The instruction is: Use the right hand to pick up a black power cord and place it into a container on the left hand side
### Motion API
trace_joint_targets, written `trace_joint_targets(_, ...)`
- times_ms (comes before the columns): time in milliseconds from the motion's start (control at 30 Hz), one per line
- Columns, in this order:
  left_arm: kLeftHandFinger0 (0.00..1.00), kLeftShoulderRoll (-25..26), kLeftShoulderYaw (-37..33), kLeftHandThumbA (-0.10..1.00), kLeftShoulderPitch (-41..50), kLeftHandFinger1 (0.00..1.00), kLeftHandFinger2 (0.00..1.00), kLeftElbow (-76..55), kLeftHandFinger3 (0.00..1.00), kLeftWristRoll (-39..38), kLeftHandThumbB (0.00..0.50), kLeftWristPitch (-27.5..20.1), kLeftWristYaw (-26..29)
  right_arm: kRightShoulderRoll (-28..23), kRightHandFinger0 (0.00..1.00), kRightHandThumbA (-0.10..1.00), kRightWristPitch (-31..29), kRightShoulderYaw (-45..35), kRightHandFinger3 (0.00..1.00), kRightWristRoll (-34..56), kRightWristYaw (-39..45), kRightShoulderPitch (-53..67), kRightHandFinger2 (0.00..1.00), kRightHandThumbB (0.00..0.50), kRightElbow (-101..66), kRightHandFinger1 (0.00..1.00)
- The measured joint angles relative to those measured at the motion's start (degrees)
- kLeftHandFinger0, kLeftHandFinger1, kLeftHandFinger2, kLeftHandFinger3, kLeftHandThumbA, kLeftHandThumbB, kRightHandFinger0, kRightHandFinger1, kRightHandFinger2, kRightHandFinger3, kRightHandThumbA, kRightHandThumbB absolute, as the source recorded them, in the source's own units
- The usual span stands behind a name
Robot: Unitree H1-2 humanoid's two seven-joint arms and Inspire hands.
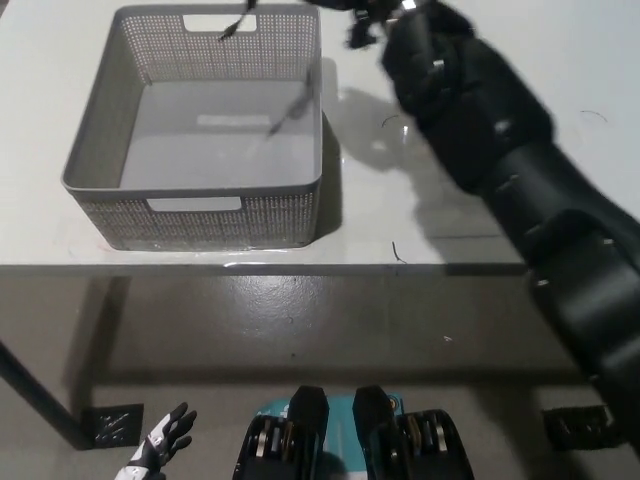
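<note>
**A bare test space, lab-like**

A plain white counter point(480, 230) stands on dark metal legs point(40, 395) over a smooth grey concrete floor point(300, 330). On the left of the counter sits a grey perforated plastic basket point(195, 215). Nothing homely shows; the spare, utilitarian surfaces suggest a lab or workshop.

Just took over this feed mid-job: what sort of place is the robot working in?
Probably a lab or test workspace, not a home: a plain white table on dark metal legs, bare grey concrete floor, and a single grey perforated storage basket laid out as a task prop.
</note>
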Motion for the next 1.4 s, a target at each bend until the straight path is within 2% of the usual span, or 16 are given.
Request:
trace_joint_targets(267,1.0,-0.13,-0.9,1.0,0.37,1.0,1.0,0.65,1.0,-0.16,0.322,-0.01,-0.05,6.6,0.0,-0.1,0.84,-0.02,0.82,0.03,-0.08,-3.04,0.77,0.161,3.27,0.41)
trace_joint_targets(300,1.0,-0.14,-0.97,1.0,0.45,1.0,1.0,0.65,1.0,-0.16,0.329,-0.01,-0.05,7.34,0.06,-0.1,0.96,-0.01,0.79,0.03,-0.09,-3.13,0.78,0.157,3.76,0.43)
trace_joint_targets(367,1.0,-0.16,-1.34,1.0,0.7,1.0,1.0,0.65,1.0,-0.15,0.326,-0.01,-0.05,8.95,0.0,-0.1,1.11,0.18,0.75,-0.04,-0.12,-3.01,0.75,0.165,4.62,0.39)
trace_joint_targets(467,1.0,-0.25,-1.89,1.0,0.4,1.0,1.0,0.8,1.0,-0.11,0.31,-0.01,-0.05,10.24,0.0,-0.1,1.11,0.27,0.78,-0.03,-0.26,-3.0,0.77,0.181,6.26,0.36)
trace_joint_targets(500,1.0,-0.26,-1.94,1.0,0.26,1.0,1.0,0.89,1.0,-0.06,0.344,-0.01,-0.05,10.42,0.0,-0.1,1.11,0.22,0.75,0.0,-0.26,-3.0,0.76,0.184,6.71,0.36)
trace_joint_targets(533,1.0,-0.26,-1.97,1.0,0.14,1.0,1.0,0.91,1.0,-0.02,0.345,-0.02,-0.05,10.57,0.0,-0.1,1.1,0.14,0.75,0.04,-0.26,-2.95,0.76,0.183,7.1,0.36)
trace_joint_targets(600,1.0,-0.26,-2.0,1.0,-0.15,1.0,1.0,0.9,1.0,0.02,0.316,0.18,-0.04,10.85,0.0,-0.1,1.04,0.1,0.73,0.06,-0.34,-2.85,0.76,0.191,8.04,0.37)
trace_joint_targets(700,1.0,-0.24,-2.02,1.0,-1.0,1.0,1.0,0.9,1.0,0.03,0.292,0.22,-0.05,10.89,0.02,-0.1,1.03,0.11,0.79,0.06,-0.53,-2.61,0.76,0.214,9.58,0.39)
trace_joint_targets(733,1.0,-0.21,-2.04,1.0,-1.21,1.0,1.0,0.9,1.0,0.09,0.288,0.21,-0.05,10.94,0.12,-0.02,1.11,0.11,0.99,0.07,-0.52,-2.52,0.91,0.206,10.06,0.51)
trace_joint_targets(767,1.0,-0.19,-2.06,1.0,-1.25,1.0,1.0,0.9,1.0,0.1,0.287,0.2,-0.05,11.0,0.19,0.0,1.28,0.12,0.92,0.07,-0.5,-2.39,0.82,0.2,10.5,0.52)
trace_joint_targets(833,1.0,-0.16,-2.07,1.0,-1.54,1.0,1.0,0.9,1.0,0.11,0.287,0.13,-0.05,11.23,0.19,0.0,1.95,0.16,0.92,0.06,-0.3,-1.92,0.82,0.2,11.5,0.52)
trace_joint_targets(867,1.0,-0.15,-2.07,1.0,-1.56,1.0,1.0,0.9,1.0,0.12,0.295,0.11,-0.05,11.32,0.58,0.36,2.13,0.16,1.0,0.06,-0.23,-1.76,1.0,0.279,11.77,0.97)
trace_joint_targets(900,1.0,-0.14,-2.07,1.0,-1.59,1.0,1.0,0.91,1.0,0.12,0.311,0.09,-0.05,11.43,1.0,0.64,2.38,0.17,1.0,0.06,-0.16,-1.52,1.0,0.421,12.07,1.0)
trace_joint_targets(933,1.0,-0.12,-2.06,1.0,-1.69,1.0,1.0,0.91,1.0,0.12,0.305,0.07,-0.05,11.51,1.0,0.85,2.74,0.12,1.0,0.17,0.84,-1.24,1.0,0.497,12.35,1.0)
trace_joint_targets(1033,1.0,-0.11,-2.07,1.0,-1.68,1.0,1.0,0.91,1.0,0.1,0.295,0.07,-0.05,11.48,1.0,1.0,3.67,0.02,1.0,0.48,4.41,-0.54,1.0,0.5,12.62,1.0)
trace_joint_targets(1400,1.0,0.19,-2.09,1.0,-3.43,1.0,1.0,0.89,1.0,0.44,0.284,0.1,-0.08,8.3,1.0,1.0,4.32,-2.9,1.0,3.32,13.27,-0.1,1.0,0.5,9.77,1.0)
